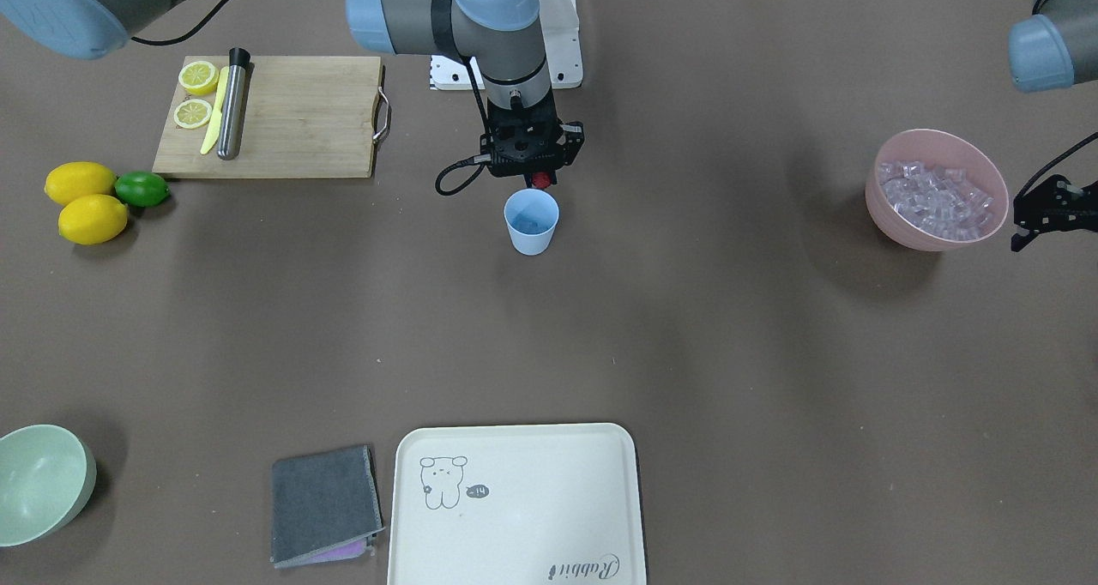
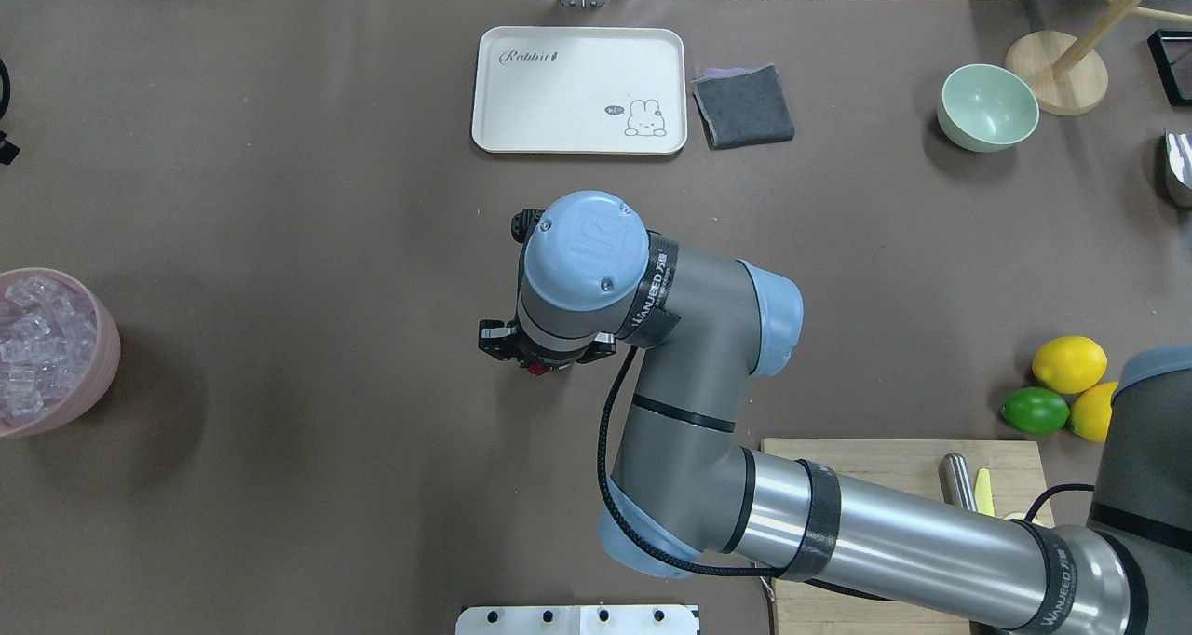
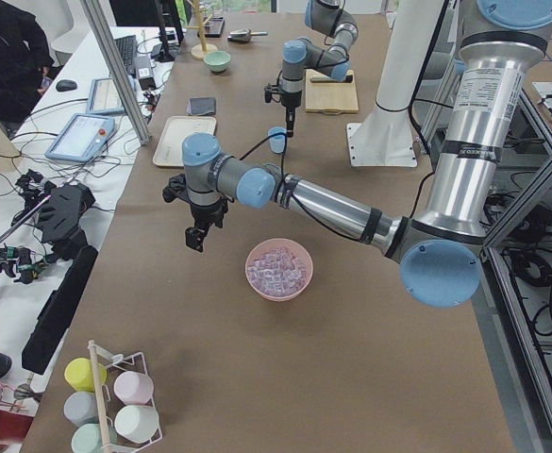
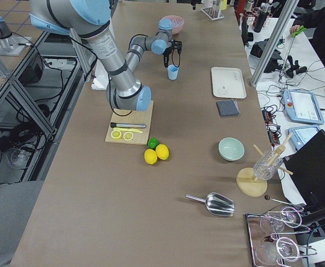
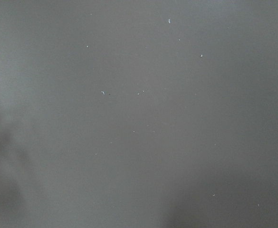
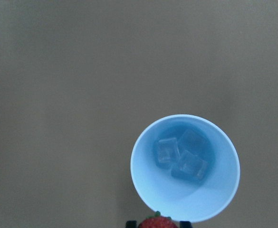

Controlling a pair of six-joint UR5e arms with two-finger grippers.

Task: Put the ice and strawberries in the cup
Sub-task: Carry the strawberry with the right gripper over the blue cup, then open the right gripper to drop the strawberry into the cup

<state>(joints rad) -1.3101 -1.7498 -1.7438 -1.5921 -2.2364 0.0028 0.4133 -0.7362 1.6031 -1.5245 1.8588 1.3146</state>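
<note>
exterior front-facing view, starting at its left edge: a pale-green bowl [image 1: 43, 482] sits far from the cup [image 1: 531, 240], off toward the near-left corner. two whole lemons [image 1: 80, 182] and a lime [image 1: 141, 189] huddle together well to the view's left of the cup. just beside them lies the cutting board [image 1: 300, 117], carrying two lemon halves [image 1: 198, 77], a yellow knife [image 1: 212, 122] and a steel muddler [image 1: 232, 113]. a folded grey cloth [image 1: 324, 503] and a cream tray [image 1: 532, 482] lie on the camera side of the cup, well apart from it.

now the middle, and here's the action: the cup, a small light-blue tapered tumbler, stands upright on the brown table [image 1: 686, 353]. the right wrist view looks straight down into it, and three clear, glassy cubes of ice [image 6: 167, 151] lie on its bottom, touching one another. the right gripper [image 1: 539, 178] hangs just above the cup's rim on the robot's side, clamped on the strawberry [image 6: 156, 222]. it's a small red berry with a green tip, over the rim and not in the cup.

on to the right: the pink bowl [image 1: 888, 220], heaped with more ice, is well apart from the cup. beyond it, farther yet from the cup, the left gripper [image 3: 196, 238] hovers above bare table; it's wide open.
</note>
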